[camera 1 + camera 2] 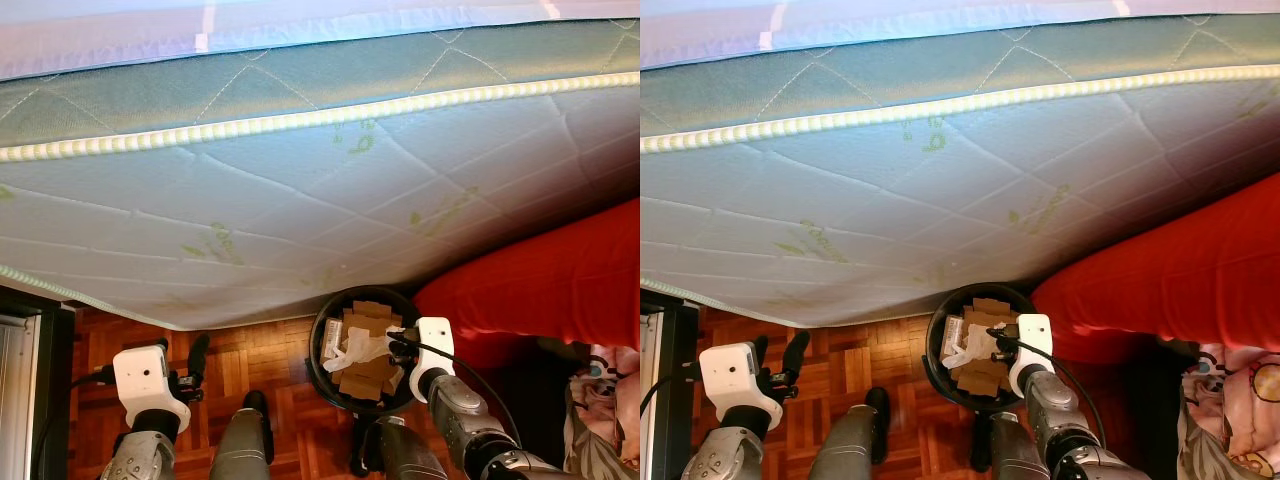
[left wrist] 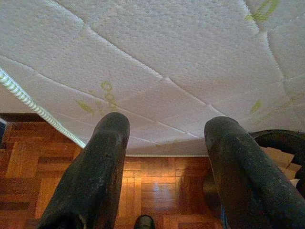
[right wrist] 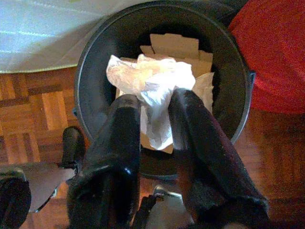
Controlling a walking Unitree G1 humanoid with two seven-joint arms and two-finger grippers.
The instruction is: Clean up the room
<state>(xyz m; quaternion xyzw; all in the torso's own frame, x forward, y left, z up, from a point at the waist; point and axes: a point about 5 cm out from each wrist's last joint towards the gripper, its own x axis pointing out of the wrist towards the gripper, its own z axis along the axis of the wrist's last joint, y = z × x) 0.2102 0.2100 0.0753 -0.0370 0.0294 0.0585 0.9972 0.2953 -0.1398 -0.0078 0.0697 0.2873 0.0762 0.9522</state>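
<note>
While the right tool (image 3: 155, 114) hangs over the black bin (image 3: 90, 86), its fingers are clamped on a crumpled white tissue (image 3: 150, 81), held above cardboard scraps (image 3: 174, 45) inside. Left tool (image 2: 164, 157) is open, empty, over parquet floor (image 2: 28, 162) beside the mattress (image 1: 300, 200). Red blanket (image 1: 560, 280) lies right of the bin.

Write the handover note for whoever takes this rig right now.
Right gripper: shut on a crumpled white paper, held over the black bin.
Left gripper: fingers open, holding nothing, over the wooden floor beside the mattress.
The bin stands on the floor between the mattress edge and a red cover and already holds cardboard pieces.
Done: paper brought over the bin.
Left: release it into the bin, then look for more rubbish.
</note>
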